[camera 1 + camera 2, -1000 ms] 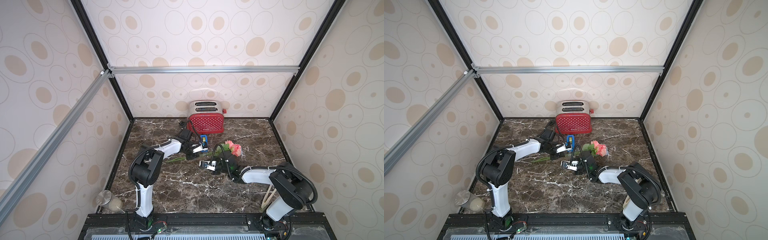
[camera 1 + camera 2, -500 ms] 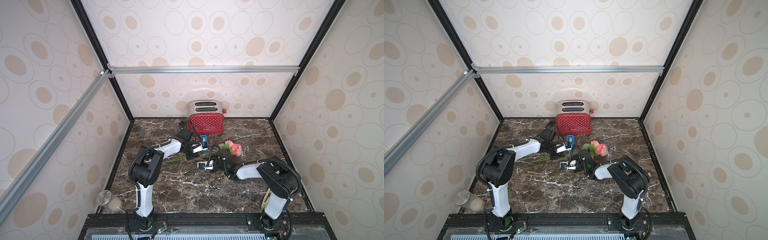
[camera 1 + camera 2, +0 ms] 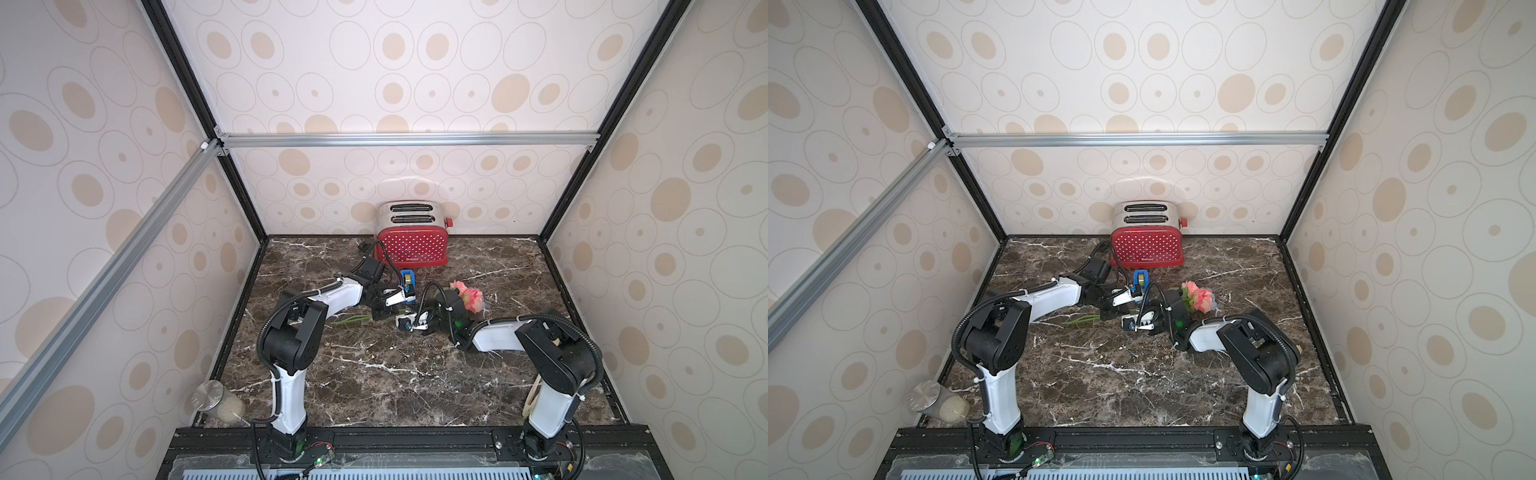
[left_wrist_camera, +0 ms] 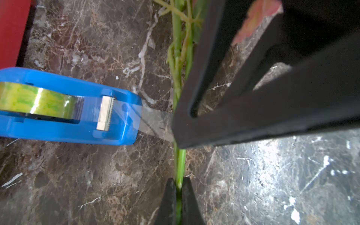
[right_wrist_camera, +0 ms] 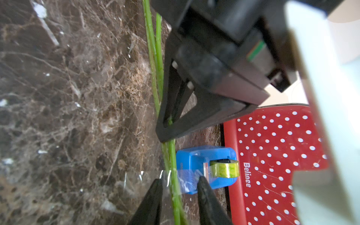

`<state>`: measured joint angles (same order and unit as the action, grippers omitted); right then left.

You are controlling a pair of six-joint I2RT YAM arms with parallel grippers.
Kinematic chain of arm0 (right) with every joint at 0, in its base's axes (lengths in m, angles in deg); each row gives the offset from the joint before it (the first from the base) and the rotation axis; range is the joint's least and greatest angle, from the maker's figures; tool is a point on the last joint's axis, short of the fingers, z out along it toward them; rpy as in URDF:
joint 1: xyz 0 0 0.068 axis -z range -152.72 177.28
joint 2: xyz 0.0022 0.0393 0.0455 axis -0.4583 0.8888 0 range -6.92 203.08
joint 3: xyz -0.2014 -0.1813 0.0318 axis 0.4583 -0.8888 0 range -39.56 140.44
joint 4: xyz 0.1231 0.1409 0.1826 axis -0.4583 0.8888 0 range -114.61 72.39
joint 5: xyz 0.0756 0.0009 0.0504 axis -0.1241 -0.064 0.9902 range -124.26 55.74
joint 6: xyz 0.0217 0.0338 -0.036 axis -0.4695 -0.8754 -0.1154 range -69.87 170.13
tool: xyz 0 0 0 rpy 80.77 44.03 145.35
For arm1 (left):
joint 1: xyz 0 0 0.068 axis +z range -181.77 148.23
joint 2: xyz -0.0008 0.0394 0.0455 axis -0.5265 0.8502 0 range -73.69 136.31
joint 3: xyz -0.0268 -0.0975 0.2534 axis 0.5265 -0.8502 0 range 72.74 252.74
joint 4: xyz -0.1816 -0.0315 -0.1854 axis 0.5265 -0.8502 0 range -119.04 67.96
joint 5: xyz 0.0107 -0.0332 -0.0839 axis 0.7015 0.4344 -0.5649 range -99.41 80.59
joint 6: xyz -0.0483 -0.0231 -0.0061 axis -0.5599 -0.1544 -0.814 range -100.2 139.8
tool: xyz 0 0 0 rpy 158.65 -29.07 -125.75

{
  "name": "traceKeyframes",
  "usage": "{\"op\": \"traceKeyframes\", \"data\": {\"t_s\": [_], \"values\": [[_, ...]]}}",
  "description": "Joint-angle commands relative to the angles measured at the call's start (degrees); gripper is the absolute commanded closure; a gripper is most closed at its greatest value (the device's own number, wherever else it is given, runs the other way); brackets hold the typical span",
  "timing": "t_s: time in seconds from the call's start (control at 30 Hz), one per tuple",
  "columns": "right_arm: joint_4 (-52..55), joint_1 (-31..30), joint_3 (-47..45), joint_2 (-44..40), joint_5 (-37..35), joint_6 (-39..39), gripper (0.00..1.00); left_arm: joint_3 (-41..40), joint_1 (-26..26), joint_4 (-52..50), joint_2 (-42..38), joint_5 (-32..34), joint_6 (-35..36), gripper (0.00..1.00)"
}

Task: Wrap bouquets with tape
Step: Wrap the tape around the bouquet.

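The table (image 3: 374,374) was dark marble. The left arm (image 3: 340,297) and right arm (image 3: 494,336) both reached low toward its middle. They met just in front of the toaster (image 3: 411,248), red with white dots, which stood at the far wall. The bouquet (image 3: 468,297) lay flat between them. Its pink blooms were at the robot's right, just beside the right arm's wrist, and its stems (image 3: 353,319) ran out leftward under the left arm. A jar (image 3: 218,402) lay tilted in the near left corner, well apart.

The left gripper (image 4: 179,185) was pinched tight on the bouquet's stems, with green showing between its closed jaws. The right gripper (image 5: 179,180) straddled the same stems nearer the blooms. Its fingers (image 5: 153,200) were spread, with a gap on each side of the stems. The blue dispenser (image 4: 68,109) sat just beside the stems, between them and the toaster, holding the yellowish tape (image 4: 39,101). A clear strip (image 4: 155,124) ran from the cutter (image 4: 105,113) to the right gripper's tip. In the right wrist view it lay across the stems between the fingers.
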<state>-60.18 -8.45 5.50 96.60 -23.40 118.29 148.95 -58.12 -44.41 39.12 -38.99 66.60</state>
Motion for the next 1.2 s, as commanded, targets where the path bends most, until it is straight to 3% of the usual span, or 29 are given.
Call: {"op": "traceKeyframes", "data": {"t_s": [0.0, 0.4, 0.63, 0.8, 0.97, 1.03, 1.17], "values": [[3.01, 0.26, 1.73, 1.50, 1.03, 2.30, 0.67, 1.81, 0.16, -1.27, -1.37, -2.06, 1.54, 1.00], [4.33, 0.41, 3.89, 4.29, -0.21, 4.28, 0.67, 2.19, 0.16, -1.51, -1.71, -2.71, 1.28, 1.00], [1.46, 0.44, 4.89, 6.15, -2.24, 5.57, 0.72, 2.29, 0.19, -1.77, -1.94, -2.82, 1.18, 1.00], [-0.79, 0.56, 4.78, 7.04, -3.93, 7.49, 0.81, 2.24, 0.17, -1.96, -2.08, -2.74, 1.18, 1.00], [-1.04, 0.41, 4.20, 6.47, -4.13, 10.13, 1.00, 2.72, 0.16, -3.21, -1.97, -3.18, 1.15, 1.00], [-2.53, 0.40, 3.57, 6.17, -4.17, 11.21, 1.00, 2.73, 0.17, -3.74, -1.81, -3.71, 1.44, 0.96], [-3.53, 0.34, 2.72, 5.08, -3.73, 14.36, 1.00, 3.28, 0.46, -5.27, -1.53, -2.43, 2.59, 0.73]]}}
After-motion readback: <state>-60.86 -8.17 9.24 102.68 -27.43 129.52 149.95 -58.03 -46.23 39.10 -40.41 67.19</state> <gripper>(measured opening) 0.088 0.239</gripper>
